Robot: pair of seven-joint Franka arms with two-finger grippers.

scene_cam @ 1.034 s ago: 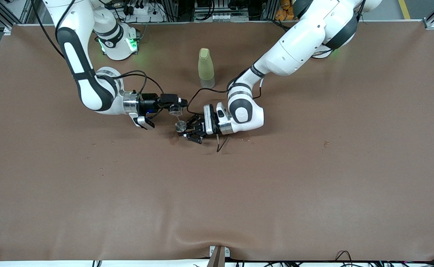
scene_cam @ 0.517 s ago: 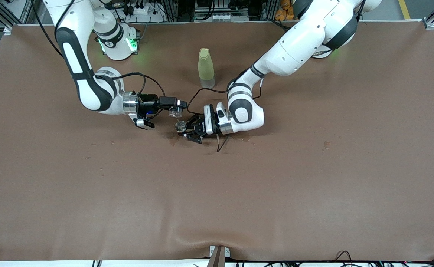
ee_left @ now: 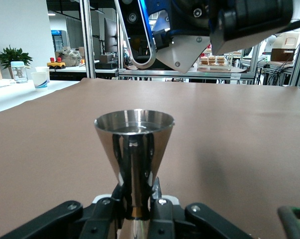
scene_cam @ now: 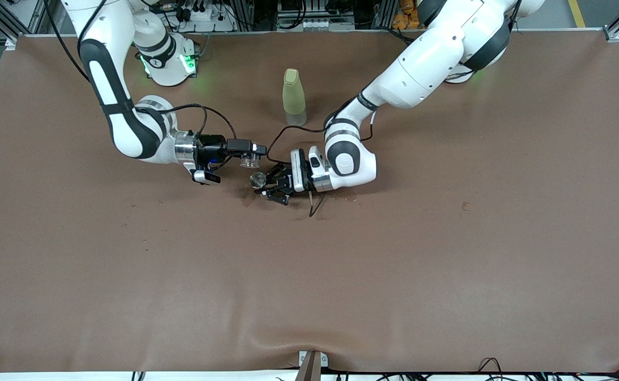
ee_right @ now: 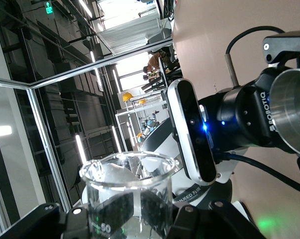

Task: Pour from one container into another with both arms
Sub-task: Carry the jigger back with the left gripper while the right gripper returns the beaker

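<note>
A clear glass beaker hangs tipped on its side, mouth toward the front camera, with my right gripper shut on it. In the right wrist view the black pads press its wall, and the beaker looks nearly empty. Just below its lip stands a steel cone-shaped jigger, upright, with my left gripper shut on its narrow waist. The left wrist view shows the jigger clamped between the fingers, with the right gripper's hardware overhead. The jigger's rim also appears in the right wrist view.
A pale yellow-green bottle with its cap on stands on the brown table cover, farther from the front camera than both grippers. A dark wet patch lies on the cover beside the jigger. A loose black cable hangs under the left wrist.
My right gripper has moved a little, and the beaker has shifted slightly over the jigger. The left gripper and the jigger have stayed in place.
</note>
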